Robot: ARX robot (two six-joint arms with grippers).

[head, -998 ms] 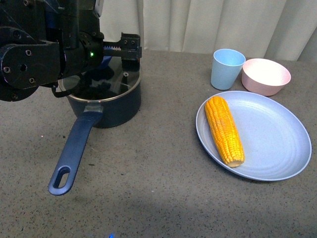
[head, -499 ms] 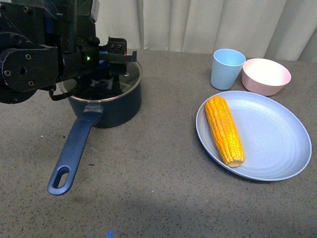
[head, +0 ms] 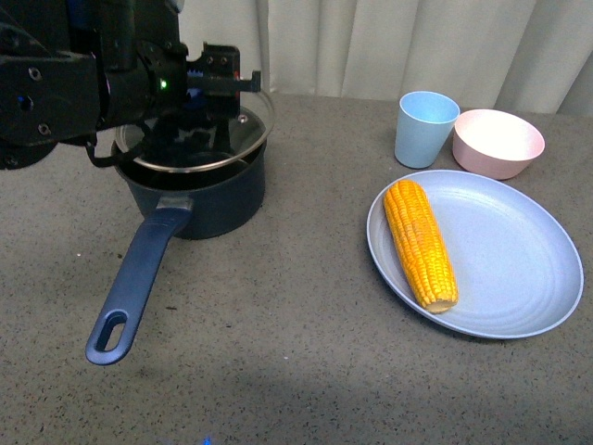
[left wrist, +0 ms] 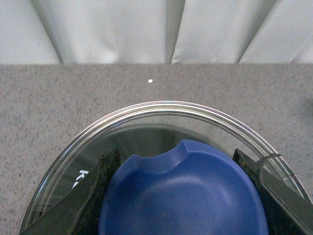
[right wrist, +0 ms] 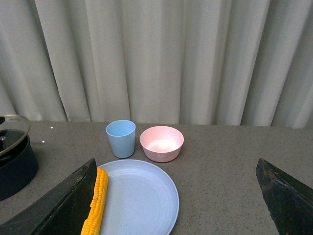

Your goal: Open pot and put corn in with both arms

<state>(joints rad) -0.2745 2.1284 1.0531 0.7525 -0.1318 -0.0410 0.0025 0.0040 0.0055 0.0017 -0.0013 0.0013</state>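
Note:
The dark navy pot [head: 206, 197] stands at the left of the table, its long blue handle [head: 134, 278] pointing toward me. My left gripper [head: 192, 100] is shut on the blue knob [left wrist: 183, 196] of the glass lid [head: 248, 128]. It holds the lid tilted a little above the pot's rim. Its fingers [left wrist: 100, 183] flank the knob. The corn [head: 420, 244] lies on the left side of a blue plate [head: 519, 269]. My right gripper [right wrist: 176, 205] is open and empty on the near side of the plate [right wrist: 142, 196]. It is out of the front view.
A light blue cup [head: 424, 128] and a pink bowl [head: 498, 142] stand behind the plate. A pale curtain [head: 389, 42] closes off the far edge of the table. The left arm's black body hides the pot's far left side.
My left gripper has risen with the glass lid, which has come up off the pot's rim and now hangs tilted above it. The corn and plate have not moved.

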